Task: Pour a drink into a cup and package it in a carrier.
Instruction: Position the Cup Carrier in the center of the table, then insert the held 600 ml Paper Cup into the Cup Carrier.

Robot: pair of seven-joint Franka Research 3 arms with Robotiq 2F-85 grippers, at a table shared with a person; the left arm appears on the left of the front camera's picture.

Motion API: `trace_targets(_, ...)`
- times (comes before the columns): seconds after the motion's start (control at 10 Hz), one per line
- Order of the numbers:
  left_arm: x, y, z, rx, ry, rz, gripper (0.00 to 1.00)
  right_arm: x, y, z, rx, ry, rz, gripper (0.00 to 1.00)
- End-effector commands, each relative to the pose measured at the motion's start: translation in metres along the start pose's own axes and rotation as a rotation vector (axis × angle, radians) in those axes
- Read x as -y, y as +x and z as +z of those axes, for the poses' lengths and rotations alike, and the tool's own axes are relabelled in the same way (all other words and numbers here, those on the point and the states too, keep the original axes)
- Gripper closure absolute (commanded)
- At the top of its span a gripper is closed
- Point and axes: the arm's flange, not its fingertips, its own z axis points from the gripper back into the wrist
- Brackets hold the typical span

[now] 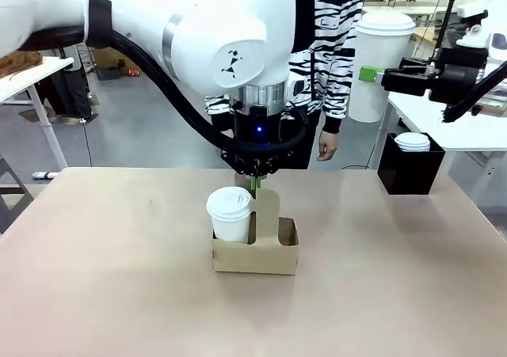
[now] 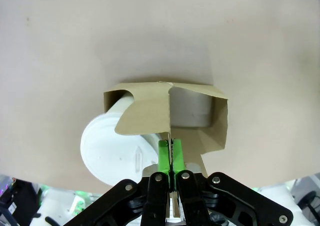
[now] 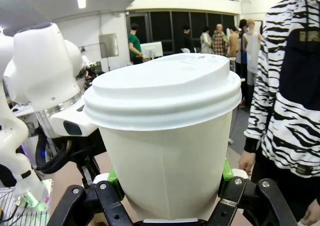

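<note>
The left gripper (image 2: 171, 153) is pinching the upright carrier's (image 2: 150, 116) handle divider between closed fingers, and the right gripper (image 3: 170, 178) is clasping an upright lidded cup (image 3: 165, 146).

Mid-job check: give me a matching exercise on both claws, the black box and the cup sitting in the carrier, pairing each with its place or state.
Column one:
1. left claw
2. right claw
3. black box
4. cup in the carrier

Column two:
A. a white lid shows at its top
B. shut on a lidded white cup
C. stands in one slot, the other slot free
D. shut on the handle of the carrier

Pairs: 1-D, 2-B, 3-A, 4-C
</note>
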Motion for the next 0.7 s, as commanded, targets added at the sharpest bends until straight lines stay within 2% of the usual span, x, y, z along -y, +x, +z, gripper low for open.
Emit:
trace_targets(0.0,0.001,-0.005,-0.011,0.047,0.027,0.015,0.98,-0.001,0.003,-0.002,0.006,0.002,0.006,0.2)
trace_targets(0.2,-0.001,-0.013,-0.012,0.056,0.029,-0.017,0.98,-0.001,0.003,-0.002,0.006,0.002,0.006,0.2)
trace_targets(0.3,0.004,-0.003,-0.005,0.014,0.014,-0.008,0.98,-0.001,0.003,-0.002,0.006,0.002,0.006,0.2)
trace_targets(0.6,0.004,-0.003,-0.005,0.014,0.014,-0.008,0.98,-0.001,0.003,-0.002,0.006,0.002,0.006,0.2)
